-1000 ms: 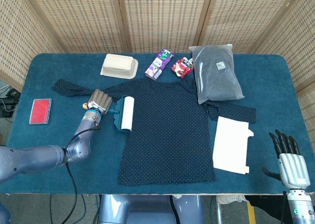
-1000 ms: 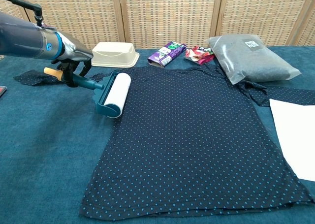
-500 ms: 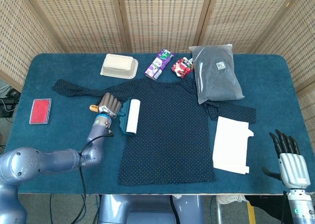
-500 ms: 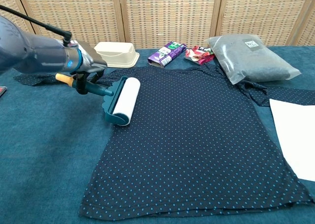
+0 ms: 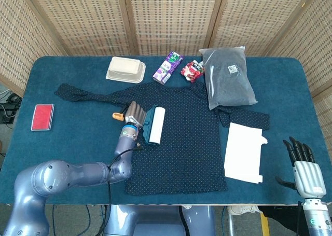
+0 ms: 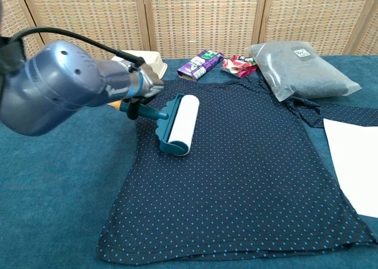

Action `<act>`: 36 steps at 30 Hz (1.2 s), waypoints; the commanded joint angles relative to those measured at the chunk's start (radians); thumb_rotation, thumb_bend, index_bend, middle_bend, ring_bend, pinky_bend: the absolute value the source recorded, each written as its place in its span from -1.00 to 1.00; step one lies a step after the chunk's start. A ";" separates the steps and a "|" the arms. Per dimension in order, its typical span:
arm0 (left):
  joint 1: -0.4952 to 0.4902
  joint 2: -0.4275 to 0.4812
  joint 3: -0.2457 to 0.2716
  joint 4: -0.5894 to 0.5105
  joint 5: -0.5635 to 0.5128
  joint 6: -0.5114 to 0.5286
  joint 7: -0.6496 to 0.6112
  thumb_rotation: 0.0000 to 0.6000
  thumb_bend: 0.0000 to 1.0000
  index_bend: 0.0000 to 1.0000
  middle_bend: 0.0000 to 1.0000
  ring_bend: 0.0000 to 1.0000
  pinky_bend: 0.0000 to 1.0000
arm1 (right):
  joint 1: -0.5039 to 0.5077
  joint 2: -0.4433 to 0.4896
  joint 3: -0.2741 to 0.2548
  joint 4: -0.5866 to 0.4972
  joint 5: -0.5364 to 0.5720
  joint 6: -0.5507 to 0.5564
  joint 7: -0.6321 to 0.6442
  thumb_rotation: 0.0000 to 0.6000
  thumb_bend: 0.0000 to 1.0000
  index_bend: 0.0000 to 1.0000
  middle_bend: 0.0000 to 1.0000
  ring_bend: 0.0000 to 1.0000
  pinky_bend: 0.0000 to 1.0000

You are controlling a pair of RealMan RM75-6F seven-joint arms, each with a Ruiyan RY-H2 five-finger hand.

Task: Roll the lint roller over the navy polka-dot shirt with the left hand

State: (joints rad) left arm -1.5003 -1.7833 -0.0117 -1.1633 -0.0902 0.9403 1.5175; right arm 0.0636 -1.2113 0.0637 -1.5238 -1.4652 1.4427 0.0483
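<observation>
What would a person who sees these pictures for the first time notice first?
Most likely the navy polka-dot shirt spread flat in the middle of the blue table. On its left part lies the white lint roller, whose handle the left hand grips. At the far edge, the grey plastic bag lies over the shirt's right shoulder, and the right hand waits open at the near right corner.

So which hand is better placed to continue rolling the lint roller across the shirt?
The left hand. It holds the lint roller by its handle, with the roll lying on the navy polka-dot shirt. The right hand is empty, at the table's near right edge, away from the shirt.
</observation>
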 commanded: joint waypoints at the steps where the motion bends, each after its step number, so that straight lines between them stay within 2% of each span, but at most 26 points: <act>1: -0.020 -0.034 -0.025 0.030 -0.016 0.008 0.034 1.00 1.00 0.83 0.59 0.27 0.22 | 0.000 0.001 0.001 0.002 0.003 -0.002 0.004 1.00 -0.80 -1.00 -1.00 -1.00 -1.00; 10: -0.044 -0.106 -0.079 0.084 -0.019 0.016 0.088 1.00 1.00 0.83 0.59 0.27 0.22 | -0.001 0.007 0.006 0.008 0.014 -0.004 0.022 1.00 -0.80 -1.00 -1.00 -1.00 -1.00; 18: -0.002 -0.073 -0.080 0.043 -0.002 0.039 0.090 1.00 1.00 0.83 0.59 0.28 0.22 | -0.001 0.005 0.005 0.010 0.012 0.000 0.014 1.00 -0.80 -1.00 -1.00 -1.00 -1.00; 26: 0.096 0.037 -0.012 -0.066 0.056 0.071 0.047 1.00 1.00 0.83 0.59 0.27 0.22 | -0.002 0.001 -0.004 -0.003 -0.008 0.009 -0.012 1.00 -0.80 -1.00 -1.00 -1.00 -1.00; 36: 0.205 0.151 0.061 -0.146 0.134 0.080 -0.033 1.00 1.00 0.83 0.59 0.27 0.22 | -0.001 -0.005 -0.017 -0.018 -0.027 0.010 -0.034 1.00 -0.80 -1.00 -1.00 -1.00 -1.00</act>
State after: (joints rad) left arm -1.3082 -1.6473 0.0392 -1.2977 0.0310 1.0194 1.4989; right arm 0.0628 -1.2160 0.0470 -1.5411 -1.4926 1.4526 0.0148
